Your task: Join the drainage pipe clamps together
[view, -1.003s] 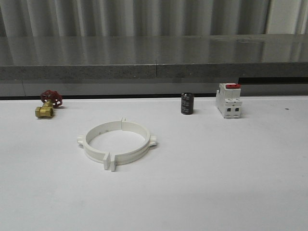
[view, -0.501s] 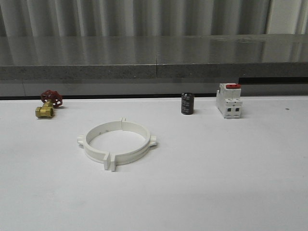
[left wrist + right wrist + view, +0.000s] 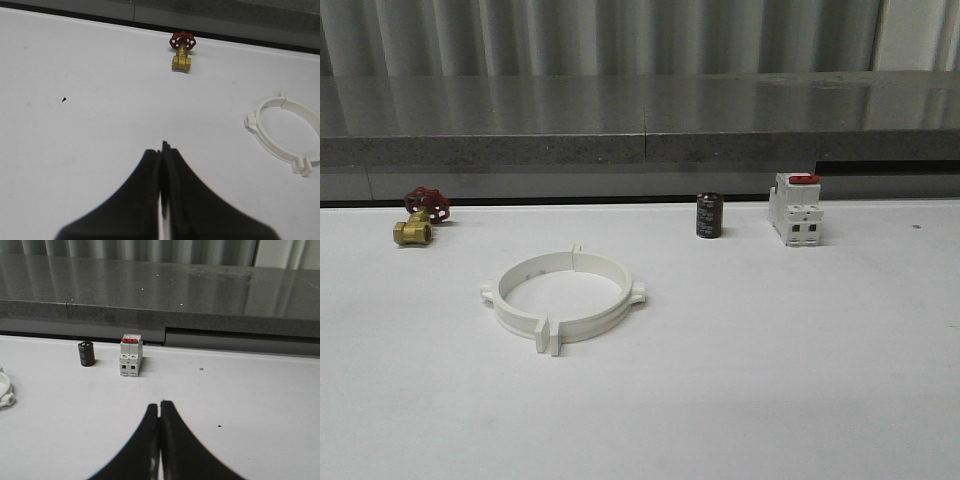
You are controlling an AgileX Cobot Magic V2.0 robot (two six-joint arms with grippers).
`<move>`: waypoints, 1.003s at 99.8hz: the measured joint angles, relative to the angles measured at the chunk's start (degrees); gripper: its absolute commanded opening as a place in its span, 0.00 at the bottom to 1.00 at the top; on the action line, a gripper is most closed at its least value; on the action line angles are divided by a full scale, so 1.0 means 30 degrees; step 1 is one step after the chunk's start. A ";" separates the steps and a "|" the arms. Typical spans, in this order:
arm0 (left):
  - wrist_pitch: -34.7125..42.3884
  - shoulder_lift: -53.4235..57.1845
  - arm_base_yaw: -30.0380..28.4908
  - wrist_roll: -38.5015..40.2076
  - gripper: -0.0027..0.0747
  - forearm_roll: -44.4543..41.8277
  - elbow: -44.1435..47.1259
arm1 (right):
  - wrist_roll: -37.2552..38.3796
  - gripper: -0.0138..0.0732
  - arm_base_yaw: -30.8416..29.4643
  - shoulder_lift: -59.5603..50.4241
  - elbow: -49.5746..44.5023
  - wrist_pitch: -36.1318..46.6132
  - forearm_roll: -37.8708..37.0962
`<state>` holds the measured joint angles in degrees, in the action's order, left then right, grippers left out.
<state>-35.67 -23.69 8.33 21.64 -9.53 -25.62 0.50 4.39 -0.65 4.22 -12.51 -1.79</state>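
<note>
The two white drainage pipe clamps lie flat on the white table, left of centre, set end to end as a full ring. Their flat end tabs meet at the front and at the back. In the left wrist view the ring lies well off to one side of my left gripper, which is shut with nothing between its black fingers. My right gripper is also shut and holds nothing; a bit of the ring's edge shows at the side of its view.
A brass valve with a red handwheel stands at the back left. A black cylinder and a white breaker with a red switch stand at the back right. A grey ledge runs behind the table.
</note>
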 measured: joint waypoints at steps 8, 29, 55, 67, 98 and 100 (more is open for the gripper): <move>0.0000 0.0000 0.0000 0.0000 0.01 0.0000 0.0000 | 0.0000 0.08 0.0000 0.0000 -0.1089 0.1406 0.0000; 0.0000 0.0000 0.0000 0.0000 0.01 0.0000 0.0000 | 0.0168 0.08 0.0000 0.0000 -0.1902 0.2966 0.0013; 0.0000 0.0000 0.0000 0.0000 0.01 0.0000 0.0000 | 0.0217 0.08 0.0000 0.0000 -0.1945 0.3296 0.0013; 0.0000 0.0000 0.0000 0.0000 0.01 0.0000 0.0000 | 0.0217 0.08 0.0000 0.0000 -0.1953 0.3296 0.0013; 0.0000 0.0000 0.0000 0.0000 0.01 0.0000 0.0000 | 0.0217 0.08 0.0000 0.0000 -0.1953 0.3336 -0.0020; 0.0000 0.0000 0.0000 0.0000 0.01 0.0000 0.0000 | 0.0217 0.08 0.0000 0.0000 -0.1953 0.3336 -0.0020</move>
<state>-35.67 -23.69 8.33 21.64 -9.53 -25.62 1.15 4.39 -0.65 -1.64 -2.50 -1.85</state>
